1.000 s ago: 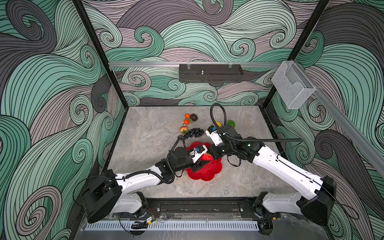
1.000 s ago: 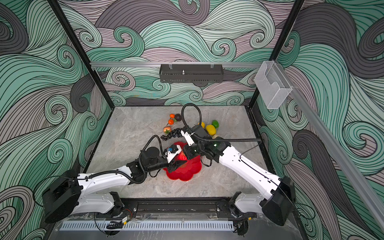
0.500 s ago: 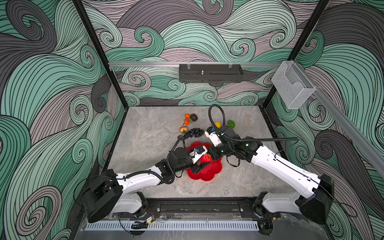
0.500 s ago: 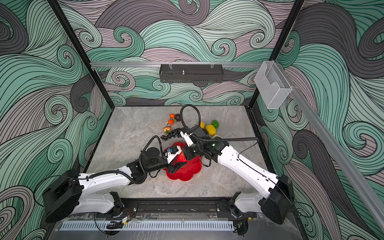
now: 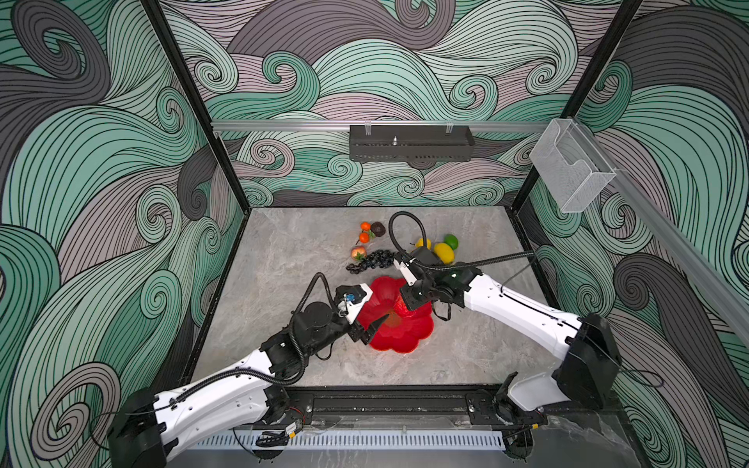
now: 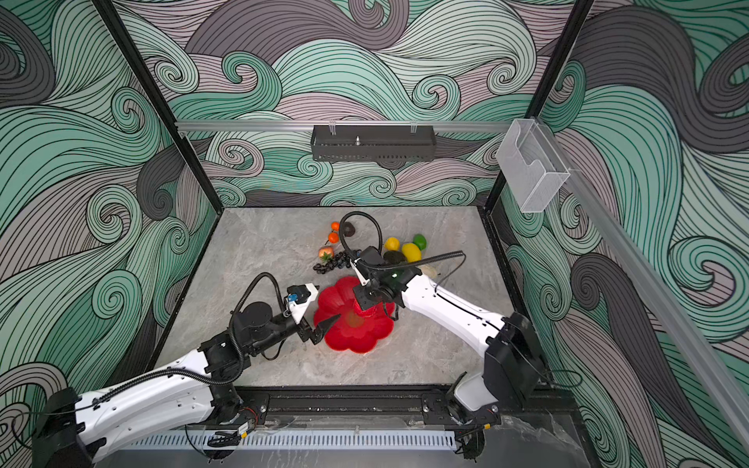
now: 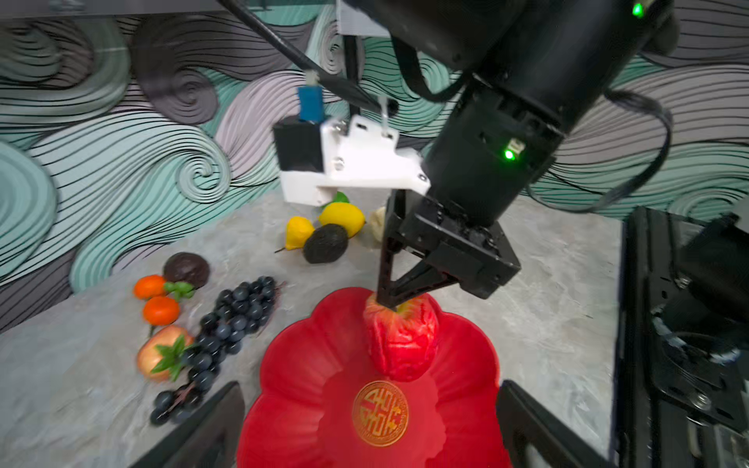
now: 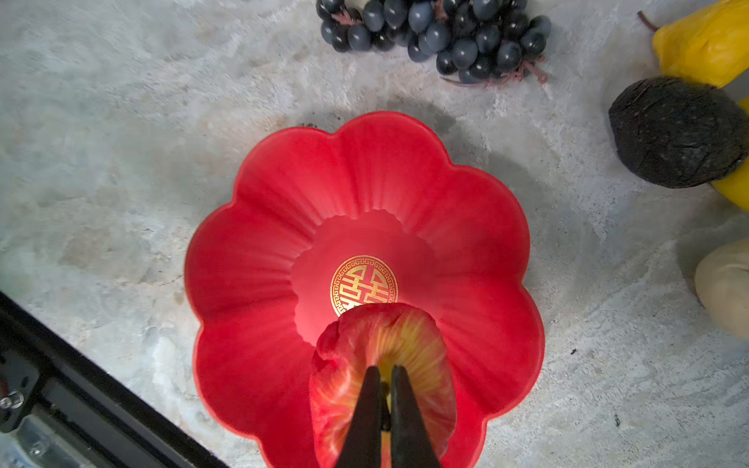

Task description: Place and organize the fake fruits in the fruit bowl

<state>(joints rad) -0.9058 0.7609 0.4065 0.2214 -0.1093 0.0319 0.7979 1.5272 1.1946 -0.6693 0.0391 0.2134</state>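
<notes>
The red flower-shaped fruit bowl (image 5: 405,338) (image 6: 356,338) (image 8: 283,251) sits at mid-table. My right gripper (image 8: 386,369) (image 7: 387,304) is shut on the stem of a red apple (image 7: 401,340) (image 8: 344,356), which hangs low inside the bowl near its middle; whether it touches the bowl I cannot tell. My left gripper (image 7: 371,385) (image 5: 375,314) is open at the bowl's left rim, its fingers (image 7: 215,425) wide apart with nothing between them. Behind the bowl lie the other fake fruits: a black grape bunch (image 5: 371,261) (image 7: 231,320), two tangerines (image 5: 364,231) and a lemon (image 5: 444,251).
On the table behind the bowl also lie a lime (image 5: 450,241), a yellow pear (image 7: 298,233), a dark avocado (image 7: 326,243) (image 8: 677,133), a cream pear (image 8: 725,283), a dark round fruit (image 7: 186,269) and a reddish piece with leaves (image 7: 162,352). A black frame rail (image 8: 81,385) edges the front.
My left gripper has opened wide and drawn back from the bowl's middle to its left rim. The right gripper stays over the bowl, shut on the apple's stem.
</notes>
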